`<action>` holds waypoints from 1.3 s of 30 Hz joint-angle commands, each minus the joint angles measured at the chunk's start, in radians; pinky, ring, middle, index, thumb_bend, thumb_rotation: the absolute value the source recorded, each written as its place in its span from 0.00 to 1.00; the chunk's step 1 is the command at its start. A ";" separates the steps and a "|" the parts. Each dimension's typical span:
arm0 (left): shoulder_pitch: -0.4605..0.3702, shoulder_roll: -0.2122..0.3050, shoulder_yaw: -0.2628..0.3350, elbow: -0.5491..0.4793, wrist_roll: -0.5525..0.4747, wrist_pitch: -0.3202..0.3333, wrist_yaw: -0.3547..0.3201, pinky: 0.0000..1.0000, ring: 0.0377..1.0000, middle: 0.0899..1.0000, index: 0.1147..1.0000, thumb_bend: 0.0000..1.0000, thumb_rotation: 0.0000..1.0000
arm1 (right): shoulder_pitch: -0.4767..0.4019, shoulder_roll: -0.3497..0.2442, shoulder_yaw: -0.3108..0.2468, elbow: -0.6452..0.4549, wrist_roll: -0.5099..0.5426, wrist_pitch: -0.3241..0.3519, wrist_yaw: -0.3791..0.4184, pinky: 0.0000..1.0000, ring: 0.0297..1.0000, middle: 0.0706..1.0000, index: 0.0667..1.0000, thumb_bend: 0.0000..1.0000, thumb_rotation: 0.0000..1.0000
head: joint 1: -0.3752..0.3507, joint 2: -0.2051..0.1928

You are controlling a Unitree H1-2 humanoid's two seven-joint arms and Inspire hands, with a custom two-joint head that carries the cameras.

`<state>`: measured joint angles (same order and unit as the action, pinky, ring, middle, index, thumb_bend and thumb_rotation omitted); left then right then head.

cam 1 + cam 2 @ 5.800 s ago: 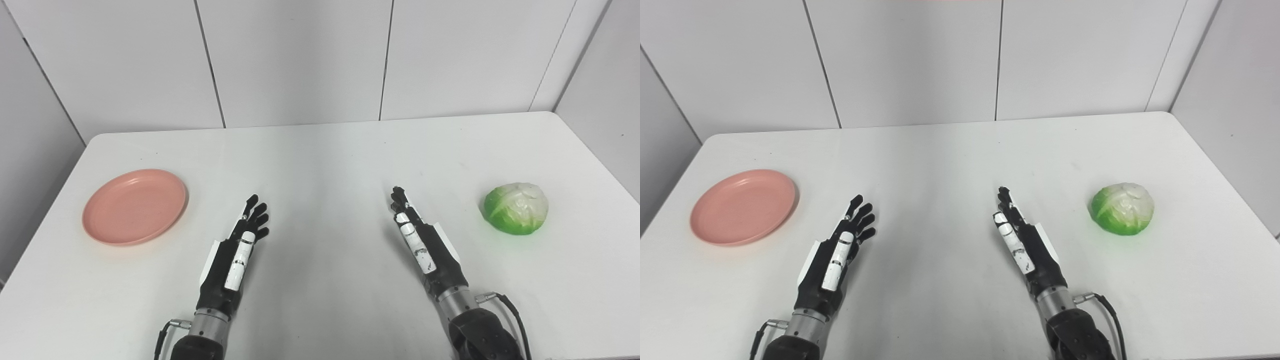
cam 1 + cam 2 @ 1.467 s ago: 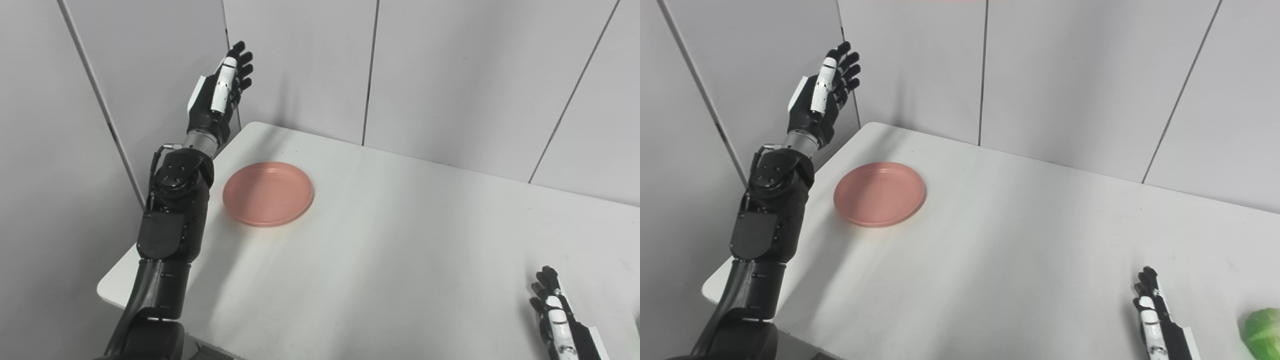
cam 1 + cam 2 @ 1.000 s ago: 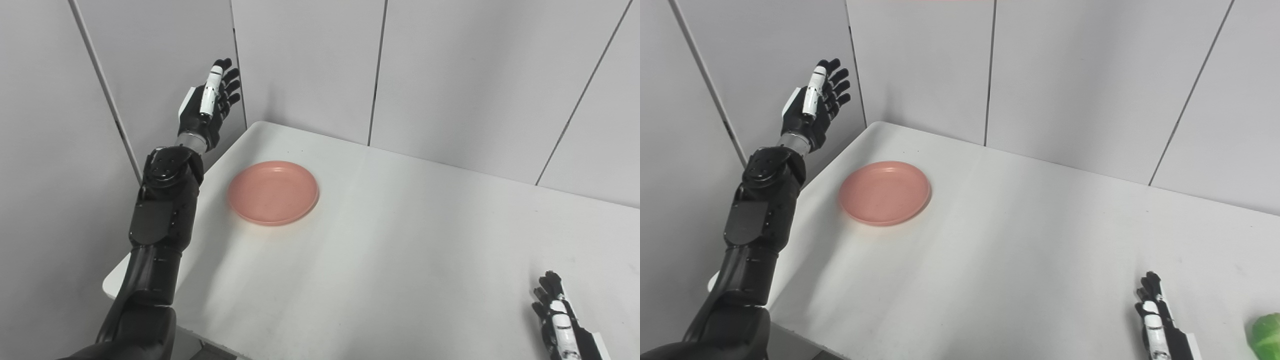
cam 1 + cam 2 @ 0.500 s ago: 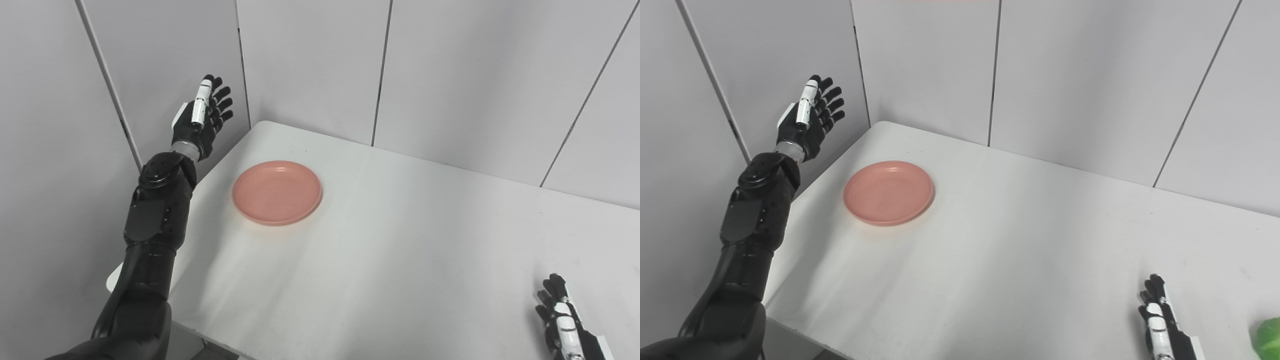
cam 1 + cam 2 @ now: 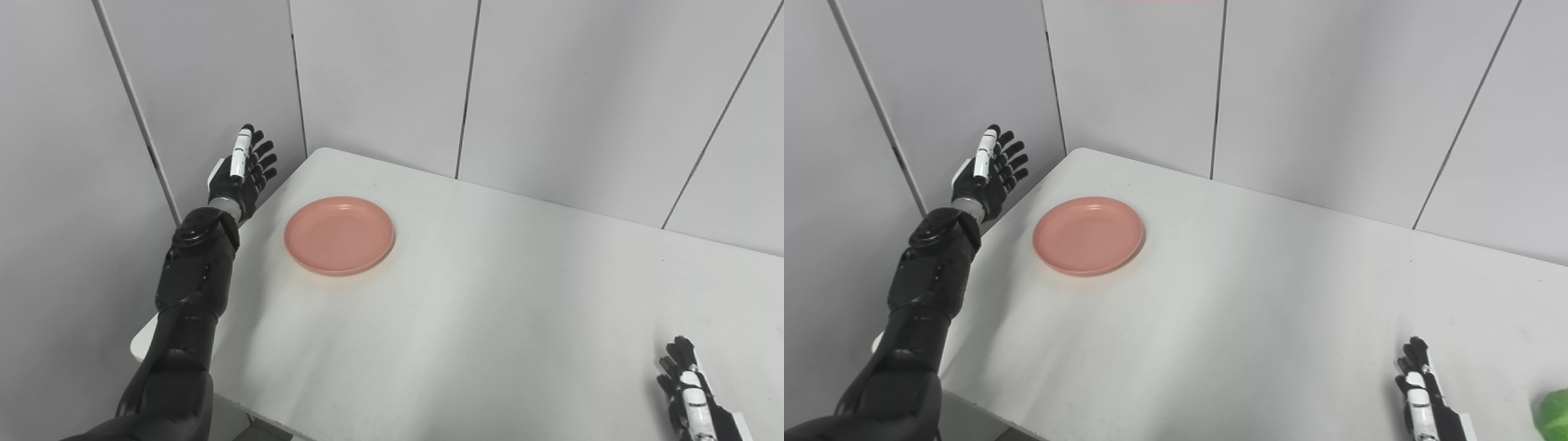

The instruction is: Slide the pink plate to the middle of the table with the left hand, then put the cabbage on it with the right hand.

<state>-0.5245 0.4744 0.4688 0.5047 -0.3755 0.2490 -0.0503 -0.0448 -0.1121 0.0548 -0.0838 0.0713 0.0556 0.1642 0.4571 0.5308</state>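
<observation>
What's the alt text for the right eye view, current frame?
The robot's left hand is raised open beside the table's left edge, apart from the pink plate lying near that edge. The right hand rests open at the lower right, next to a sliver of the green cabbage at the frame edge.

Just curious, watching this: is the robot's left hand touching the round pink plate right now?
No, the left hand is open beyond the table's left edge, clearly apart from the round pink plate.

left hand (image 5: 240,176) lower than a second ago, now nearer the table's (image 5: 490,294) left edge, fingers spread
</observation>
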 commanded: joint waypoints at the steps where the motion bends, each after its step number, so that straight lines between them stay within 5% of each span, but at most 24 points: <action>1: -0.042 0.022 -0.003 -0.001 0.000 -0.045 -0.004 0.96 0.94 0.94 0.92 0.39 1.00 | -0.012 0.003 0.000 -0.029 0.006 -0.006 0.004 1.00 1.00 1.00 1.00 0.08 1.00 | -0.001 0.001; 18: -0.010 -0.025 -0.022 0.110 0.003 -0.088 -0.025 0.96 0.94 0.93 0.92 0.37 1.00 | -0.008 0.001 0.005 -0.053 -0.003 0.016 0.002 1.00 1.00 1.00 1.00 0.08 1.00 | -0.008 0.018; 39: 0.043 -0.051 -0.032 0.088 -0.012 -0.103 -0.032 0.92 0.93 0.92 0.91 0.39 1.00 | -0.011 -0.001 0.003 -0.047 -0.002 0.010 0.003 1.00 1.00 1.00 1.00 0.11 1.00 | -0.014 0.034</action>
<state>-0.4778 0.4184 0.4490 0.6122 -0.3936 0.1603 -0.0685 -0.0350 -0.1125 0.0611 -0.1108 0.0622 0.0748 0.1648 0.4449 0.5645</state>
